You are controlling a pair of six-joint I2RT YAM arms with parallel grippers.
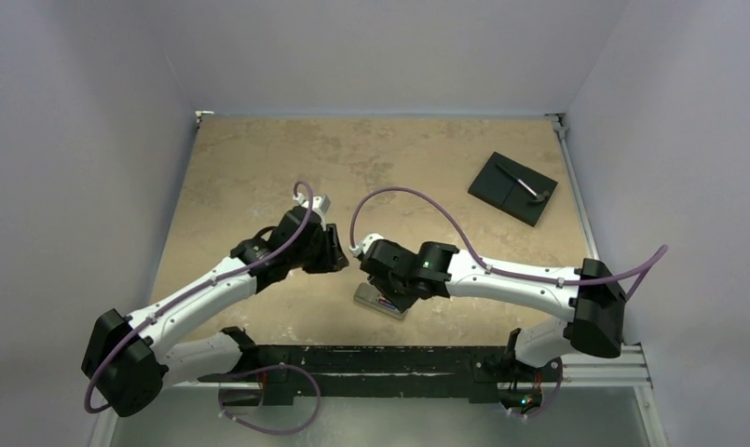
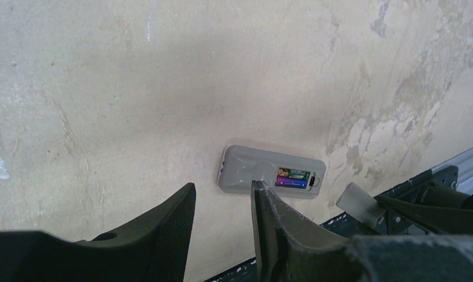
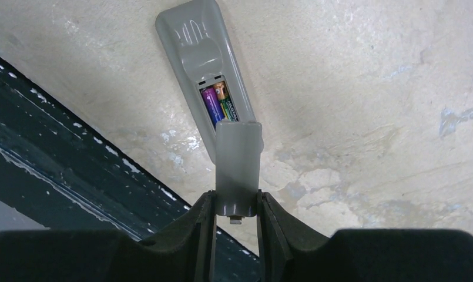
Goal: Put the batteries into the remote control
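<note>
The remote control (image 3: 195,47) lies grey back up near the table's front edge (image 1: 380,300). Its compartment stands uncovered, with the two batteries (image 3: 217,103) side by side inside, one purple and one green-gold. My right gripper (image 3: 236,197) is shut on the narrow grey cover strip (image 3: 238,164), whose far end sits over the compartment's near end. In the left wrist view the remote control (image 2: 251,170), the batteries (image 2: 292,178) and the cover strip (image 2: 358,202) all show. My left gripper (image 2: 222,185) hangs open just left of the remote, holding nothing.
A black square plate (image 1: 512,187) with a thin tool on it lies at the far right of the table. A black rail (image 1: 380,358) runs along the near edge, close in front of the remote. Both arms meet at the table's front centre.
</note>
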